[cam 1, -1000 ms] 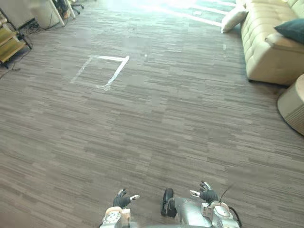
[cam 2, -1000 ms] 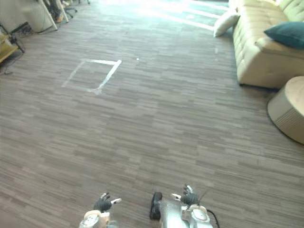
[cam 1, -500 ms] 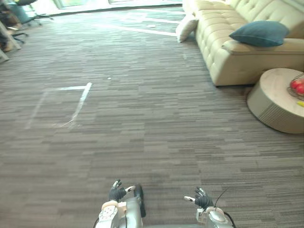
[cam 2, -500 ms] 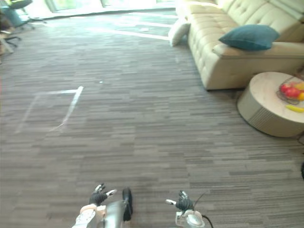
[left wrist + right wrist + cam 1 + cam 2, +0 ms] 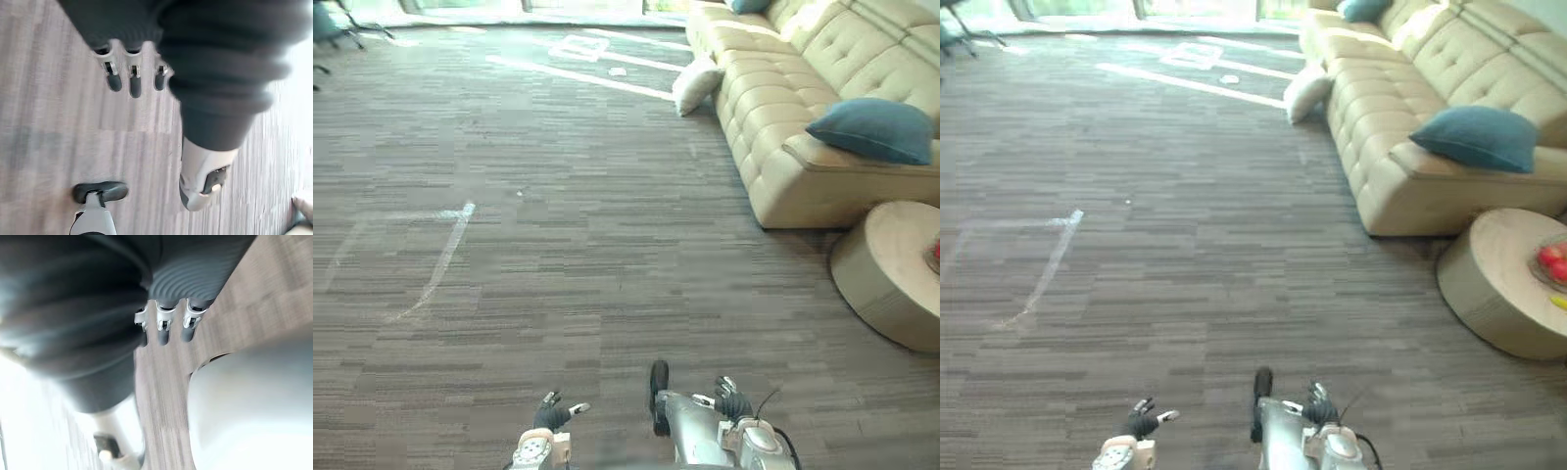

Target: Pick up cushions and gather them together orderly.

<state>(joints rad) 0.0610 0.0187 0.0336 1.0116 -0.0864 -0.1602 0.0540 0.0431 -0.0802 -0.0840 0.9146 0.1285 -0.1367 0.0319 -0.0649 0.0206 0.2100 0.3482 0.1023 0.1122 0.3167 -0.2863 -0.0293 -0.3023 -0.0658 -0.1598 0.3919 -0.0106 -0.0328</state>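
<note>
Both hands sit low at the bottom edge of the head views, empty.
- Left hand point(image 5: 551, 415): fingers point(image 5: 132, 81) hang straight and loose over the grey-brown striped carpet floor point(image 5: 558, 196), open and empty.
- Right hand point(image 5: 734, 403): the same, fingers point(image 5: 164, 330) slack and holding nothing.

All the cushions lie toward the upper right of the frame, well apart from either hand.
- White square fabric cushion point(image 5: 697, 85): on the floor, propped against the front of the cream tufted leather sofa point(image 5: 783, 88). It is tilted, its long axis slanting up toward the right.
- Teal plump fabric cushion point(image 5: 876, 129): on the sofa's near armrest at the right edge, long axis running roughly across the frame.
- Second teal cushion point(image 5: 1363, 9): far up the sofa at the top edge, only partly in view.

Every cushion lies ahead and to the right, so the right hand looks the nearer one (not by much for the white one, which sits closer to centre). None seems within reach from here, so I judge a walk forward and rightward has to come first.

A low round beige worktop point(image 5: 891, 264) carrying red fruit point(image 5: 1552, 257) stands at lower right, between the right hand and the near teal cushion. It looks like something to skirt.
</note>
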